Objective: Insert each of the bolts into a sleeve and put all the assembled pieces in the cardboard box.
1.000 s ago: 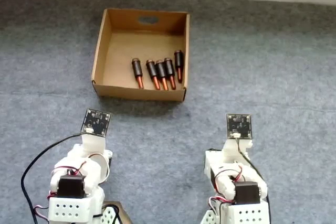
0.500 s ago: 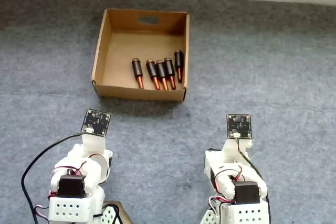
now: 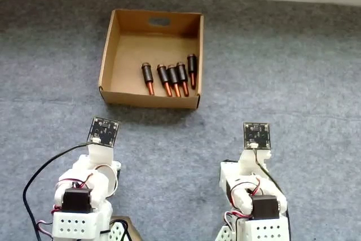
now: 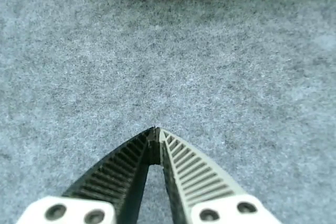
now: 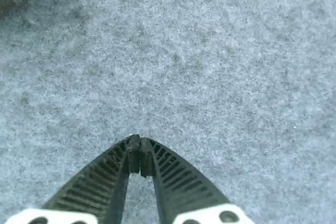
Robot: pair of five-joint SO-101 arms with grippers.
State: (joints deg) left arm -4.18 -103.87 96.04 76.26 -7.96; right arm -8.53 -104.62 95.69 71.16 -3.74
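Left arm point(image 3: 86, 193), right arm point(image 3: 252, 196), seemingly folded, fingers point(image 4: 186, 166) together

light: bright, even | shadows: soft, along cardboard box point(image 3: 149, 100) front wall

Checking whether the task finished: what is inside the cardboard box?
Five sleeved bolts lie side by side on the cardboard box floor. Each black sleeve hides only part of its copper bolt; the rest shows.
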